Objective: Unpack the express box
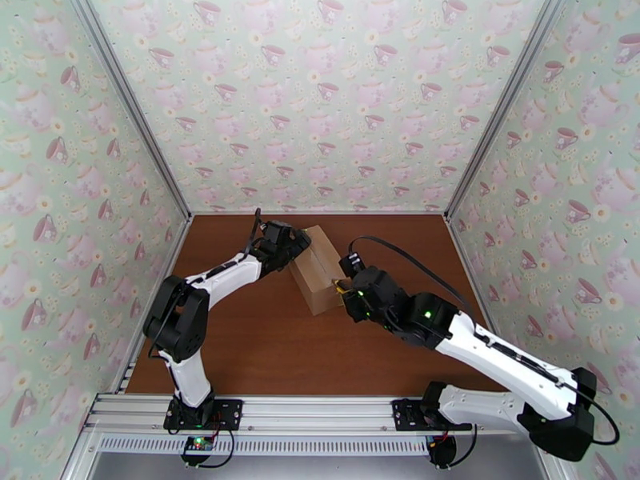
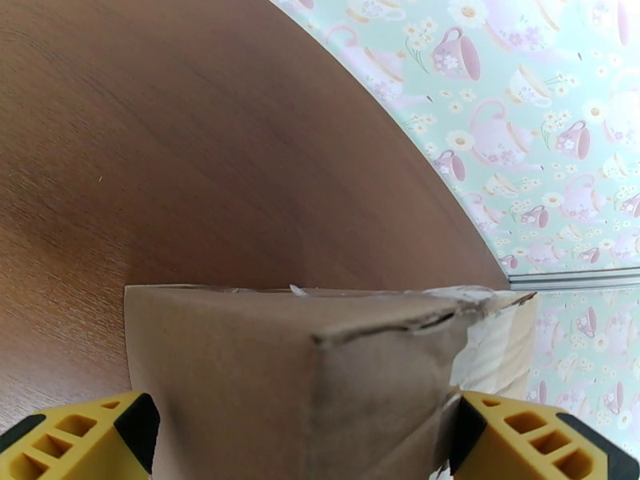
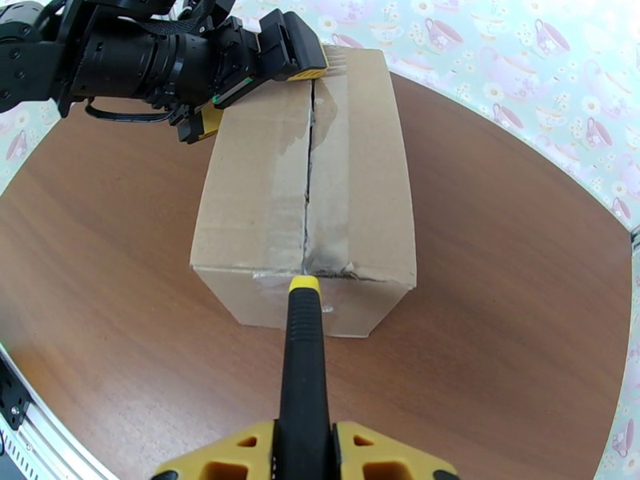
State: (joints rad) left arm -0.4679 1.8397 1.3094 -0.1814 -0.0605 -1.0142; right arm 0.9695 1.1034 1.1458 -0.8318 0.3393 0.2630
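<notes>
Express box (image 3: 256, 202): far end clamped by left gripper (image 2: 304, 430); right gripper (image 3: 304, 454) held black tool (image 3: 302, 354), tip touched tape seam (image 3: 309, 186).

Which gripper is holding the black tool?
The right gripper: shut on the black, yellow-tipped tool, tip at the taped seam of the express box. The left gripper holds no tool; it grips the box's far end.

the express box (image 1: 318, 270) sits on the brown table (image 1: 264, 346), slightly toward 12 o'clock from centre. the left gripper (image 1: 294, 243) is against its 10 o'clock end, and the right gripper (image 1: 346, 293) is at its 4 o'clock corner.
</notes>
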